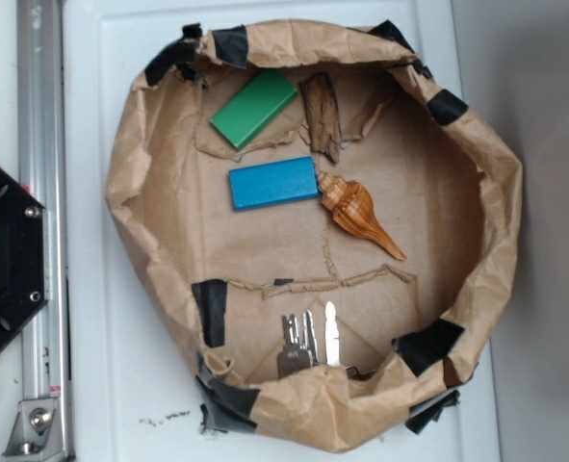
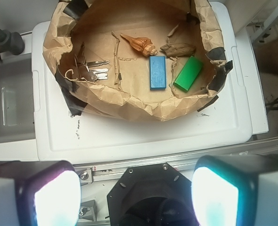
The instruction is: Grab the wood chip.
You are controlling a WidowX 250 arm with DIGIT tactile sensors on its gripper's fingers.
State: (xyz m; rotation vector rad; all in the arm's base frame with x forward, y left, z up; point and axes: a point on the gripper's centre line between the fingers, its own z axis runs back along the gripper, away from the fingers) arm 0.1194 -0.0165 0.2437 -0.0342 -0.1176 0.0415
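The wood chip [image 1: 322, 114] is a dark brown, rough, splintered piece lying at the back of the brown paper nest [image 1: 130, 183], between the green block [image 1: 253, 108] and the nest's wall. In the wrist view the chip [image 2: 178, 48] lies far ahead, above the blue block [image 2: 157, 72]. My gripper [image 2: 136, 195] is open and empty, its two glowing pads [image 2: 59, 197] wide apart at the bottom of the wrist view, high above the robot base and well short of the nest. The gripper does not show in the exterior view.
A blue block [image 1: 273, 183], an orange-brown spiral seashell [image 1: 359, 212] and a bunch of keys [image 1: 308, 342] also lie in the nest. The nest sits on a white lid [image 1: 101, 58]. The black robot base [image 1: 5, 260] and a metal rail [image 1: 41, 144] are at the left.
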